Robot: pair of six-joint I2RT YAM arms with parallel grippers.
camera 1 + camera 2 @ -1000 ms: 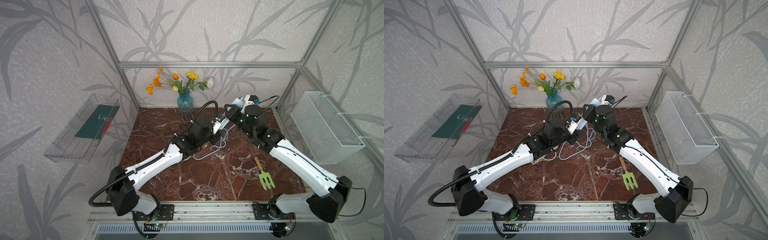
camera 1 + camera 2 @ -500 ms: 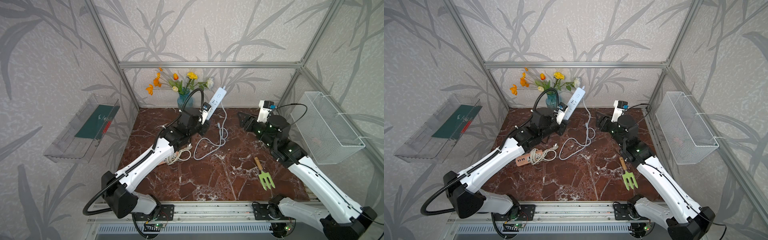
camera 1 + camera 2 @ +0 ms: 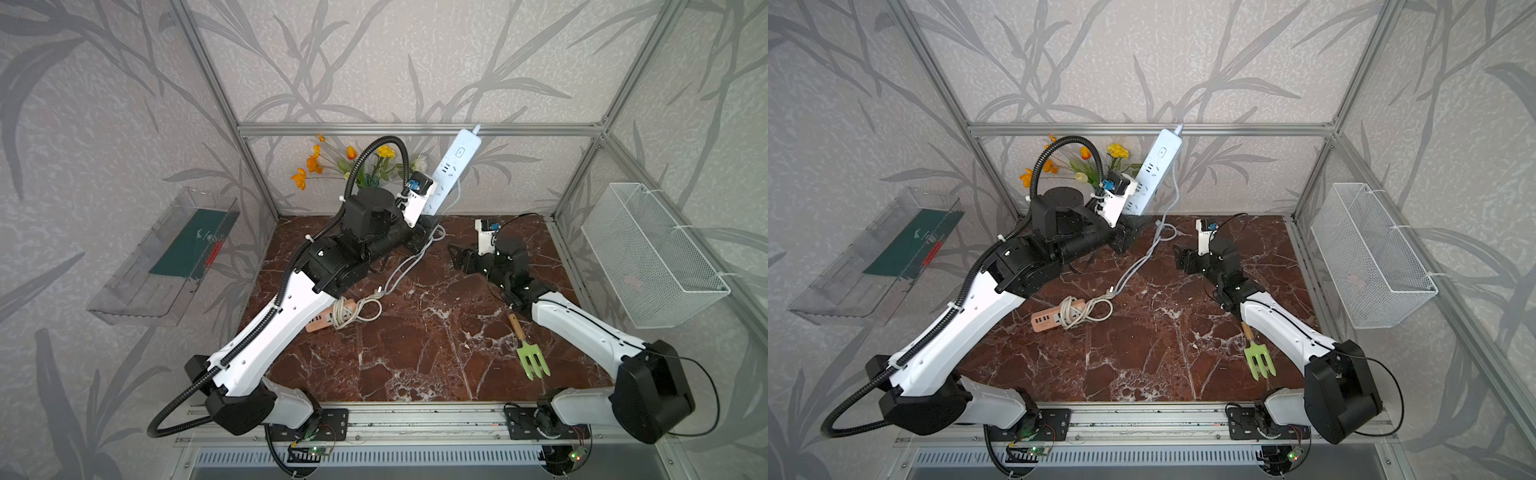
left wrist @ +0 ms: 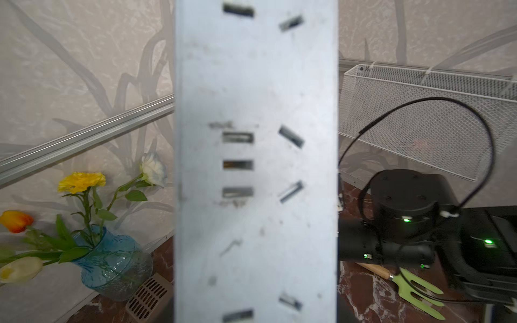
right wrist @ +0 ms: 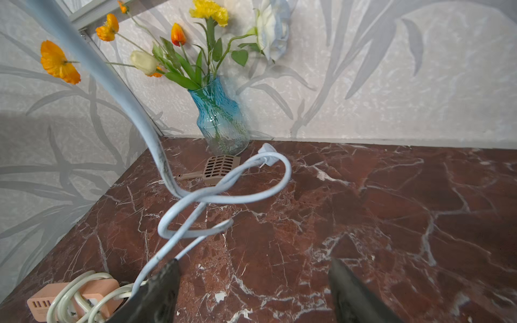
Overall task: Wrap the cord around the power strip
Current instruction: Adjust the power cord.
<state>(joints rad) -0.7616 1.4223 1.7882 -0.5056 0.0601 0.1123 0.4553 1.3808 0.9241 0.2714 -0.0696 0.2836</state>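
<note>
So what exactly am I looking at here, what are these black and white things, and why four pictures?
Those are two robot arms at a marble table, each ending in a pincer. Two pictures look down from overhead; two come from cameras on the wrists. The left pincer holds a white power strip aloft, its cord trailing to the table. The right pincer is open, empty. Also there: a pink power strip, a green garden fork, a vase of flowers.
</note>
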